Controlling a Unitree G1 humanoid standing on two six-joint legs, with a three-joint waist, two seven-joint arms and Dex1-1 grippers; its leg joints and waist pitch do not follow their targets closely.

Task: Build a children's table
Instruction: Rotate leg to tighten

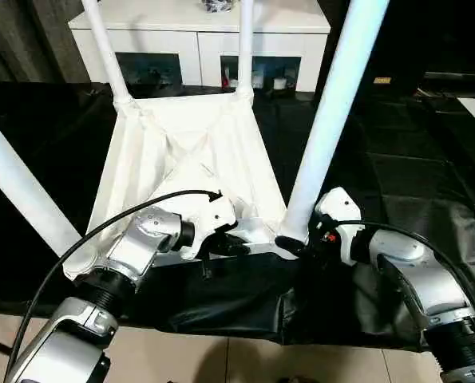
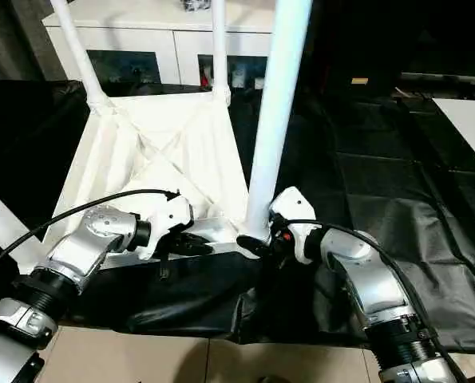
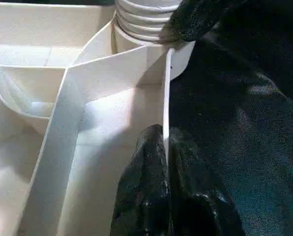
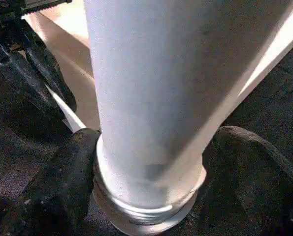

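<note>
The white tabletop (image 1: pixel 191 152) lay upside down on the black cloth (image 1: pixel 397 191) with its legs sticking up. The left gripper (image 1: pixel 235 246) pinched the near rim tight. The right gripper (image 1: pixel 294 244) stood wide around the bottom of the near right leg (image 1: pixel 331 120), one finger (image 4: pixel 62 182) touching it.

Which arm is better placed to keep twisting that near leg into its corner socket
Right. The right gripper has its fingers on both sides of the leg just above the threaded base at the socket. The left gripper is shut on the tabletop rim, likely steadying it.
</note>
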